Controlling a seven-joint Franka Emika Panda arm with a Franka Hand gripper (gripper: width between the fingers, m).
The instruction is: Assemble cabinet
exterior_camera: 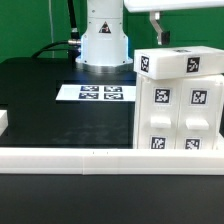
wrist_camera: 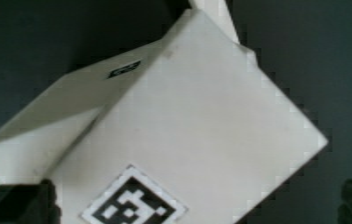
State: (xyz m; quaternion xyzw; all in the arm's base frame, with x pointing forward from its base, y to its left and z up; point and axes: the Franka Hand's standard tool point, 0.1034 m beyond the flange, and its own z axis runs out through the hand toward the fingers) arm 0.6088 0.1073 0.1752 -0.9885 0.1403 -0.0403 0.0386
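Note:
The cabinet (exterior_camera: 180, 100) is a large white box with black-and-white tags on its top and front faces. It stands on the black table at the exterior view's right, against the front rail. My gripper (exterior_camera: 160, 38) hangs just above the cabinet's top far corner. In the wrist view the cabinet's white top (wrist_camera: 173, 120) with one tag (wrist_camera: 137, 205) fills the picture. My gripper (wrist_camera: 182, 212) is open, and its dark fingers (wrist_camera: 2, 205) stand at either side of the cabinet's tagged corner. No contact shows.
The marker board (exterior_camera: 100, 93) lies flat in the middle of the table in front of the robot base (exterior_camera: 103, 40). A long white border rail (exterior_camera: 90, 158) runs along the front. A small white piece (exterior_camera: 3, 122) sits at the exterior view's left edge.

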